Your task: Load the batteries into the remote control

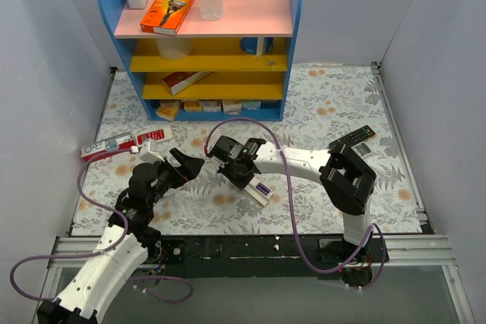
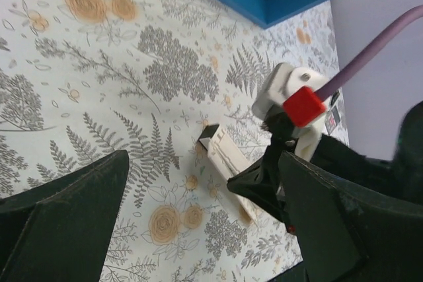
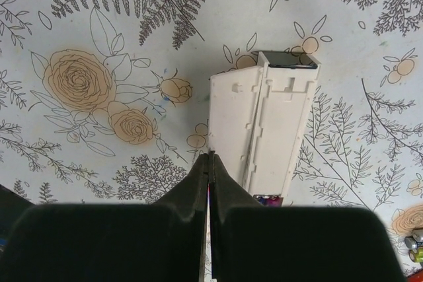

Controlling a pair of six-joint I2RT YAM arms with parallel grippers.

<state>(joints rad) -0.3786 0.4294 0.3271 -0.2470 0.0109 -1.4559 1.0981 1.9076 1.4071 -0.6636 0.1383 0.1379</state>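
Note:
The remote control (image 3: pixel 283 123) lies back-up on the flowered mat, white, with its dark end far from me. A white cover panel (image 3: pixel 231 117) stands tilted along its left side. A purple battery (image 3: pixel 268 197) shows in its near end, also seen as a purple battery (image 1: pixel 263 187) from above. Loose batteries (image 3: pixel 415 242) lie at the lower right edge. My right gripper (image 3: pixel 209 158) is shut, its tips touching the panel's near corner. My left gripper (image 2: pixel 198 229) hangs open and empty above the mat, left of the remote control (image 2: pixel 221 153).
A blue shelf (image 1: pixel 205 36) with boxes and bottles stands at the back. A black remote (image 1: pixel 351 138) and a short white one (image 1: pixel 364 149) lie at the right. A toothpaste box (image 1: pixel 121 143) lies at the left. The right arm's purple cable (image 1: pixel 292 210) loops over the mat.

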